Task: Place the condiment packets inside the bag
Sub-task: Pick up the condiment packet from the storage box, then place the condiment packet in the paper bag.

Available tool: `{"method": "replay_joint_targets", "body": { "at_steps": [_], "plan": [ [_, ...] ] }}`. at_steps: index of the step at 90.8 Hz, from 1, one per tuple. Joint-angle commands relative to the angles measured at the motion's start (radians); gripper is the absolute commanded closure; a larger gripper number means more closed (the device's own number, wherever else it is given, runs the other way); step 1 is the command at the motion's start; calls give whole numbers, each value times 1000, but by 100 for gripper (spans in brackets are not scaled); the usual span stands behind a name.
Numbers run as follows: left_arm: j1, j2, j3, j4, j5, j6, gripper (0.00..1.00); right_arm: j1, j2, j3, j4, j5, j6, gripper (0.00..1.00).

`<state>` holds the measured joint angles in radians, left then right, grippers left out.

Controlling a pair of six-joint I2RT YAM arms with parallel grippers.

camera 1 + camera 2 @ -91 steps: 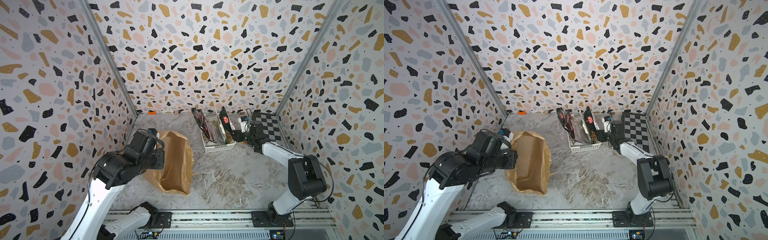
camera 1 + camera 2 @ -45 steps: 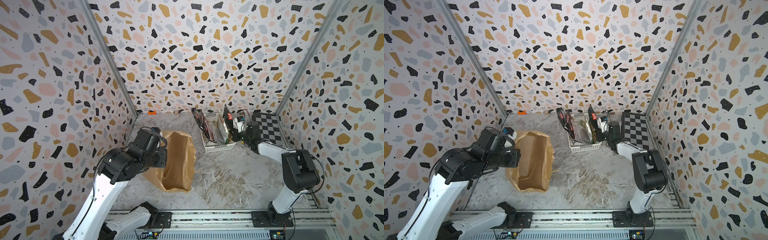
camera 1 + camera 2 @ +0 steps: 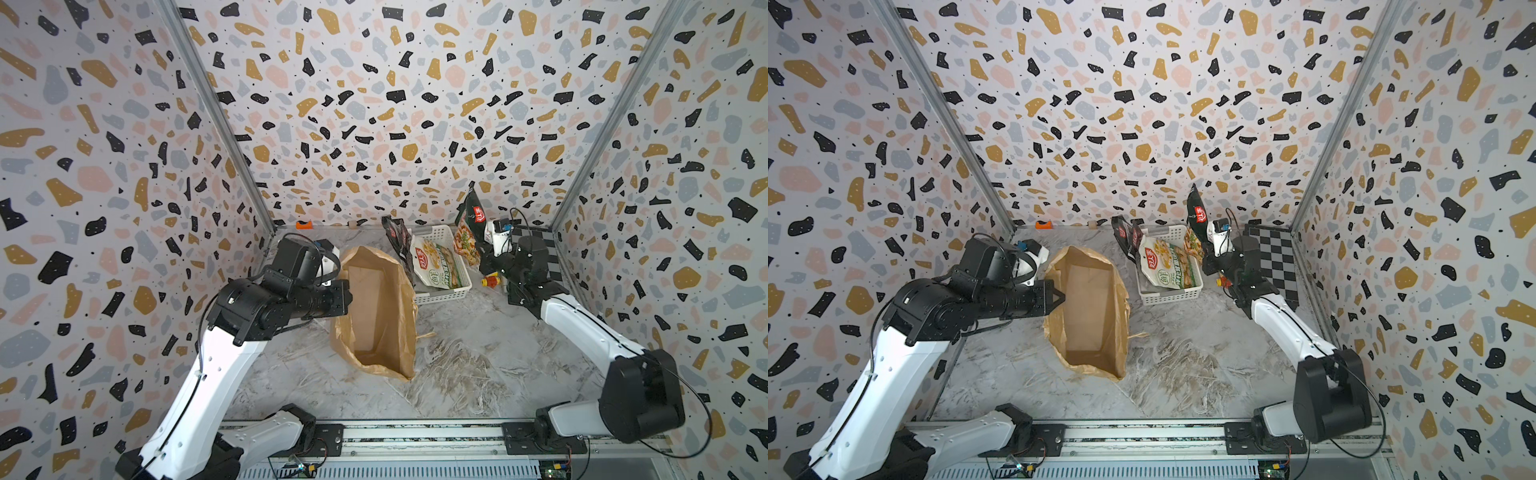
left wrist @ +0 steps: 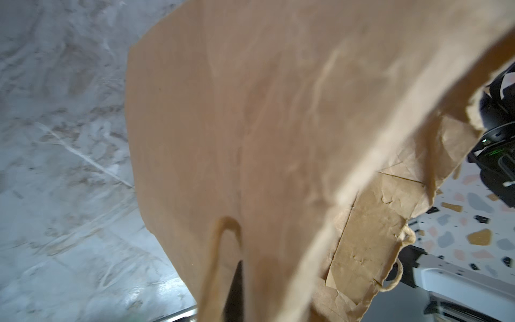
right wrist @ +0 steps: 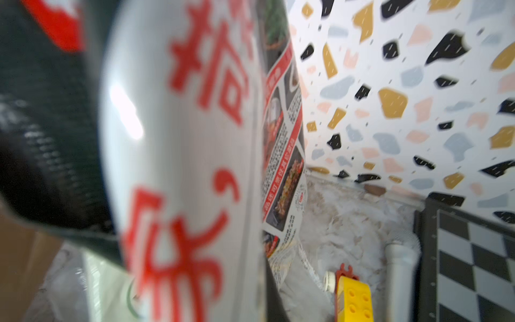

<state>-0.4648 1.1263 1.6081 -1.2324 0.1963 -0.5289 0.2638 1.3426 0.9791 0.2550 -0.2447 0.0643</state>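
Left jaws pinch the bag (image 3: 401,307) rim, right jaws a raised packet (image 3: 473,212); I see none bagged, others (image 3: 436,264) basketed.

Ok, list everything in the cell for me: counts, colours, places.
brown paper bag: one, brown, standing open between the left arm and the basket.
white perforated basket: one, white, back of the table.
green-cream condiment packet: one, lying in the basket.
black-red condiment packet: one, propped at the basket's bag-side edge.
black condiment packet: one, red logo, held up above the basket's other end.
toy: one, yellow-red, on the table beside the right arm.
checkerboard: one, black-white, along the wall beside the right arm.
small orange item: one, against the back wall.
left claw: one, black, shut on the bag's rim.
right claw: one, black, shut on the black condiment packet.
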Motion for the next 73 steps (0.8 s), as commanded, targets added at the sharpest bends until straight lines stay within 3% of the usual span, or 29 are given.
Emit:
{"method": "replay_joint_targets", "body": {
  "at_steps": [1,16,34,46,58,73],
  "plan": [
    [39,14,-55,127,189,-57,100,-1,-113,35,-12,-6,-16,100],
    [125,30,-174,232,358,-103,100,0,-248,94,-177,-193,-26,100],
    [143,44,-206,242,362,-79,100,10,-427,118,-206,-435,68,100],
    [144,52,-220,241,364,-66,100,25,-479,139,-130,-598,213,100],
    [144,47,-223,248,365,-60,100,80,-486,133,-45,-608,331,100],
    [144,32,-251,270,366,-58,100,216,-447,130,-22,-553,384,100]
  ]
}}
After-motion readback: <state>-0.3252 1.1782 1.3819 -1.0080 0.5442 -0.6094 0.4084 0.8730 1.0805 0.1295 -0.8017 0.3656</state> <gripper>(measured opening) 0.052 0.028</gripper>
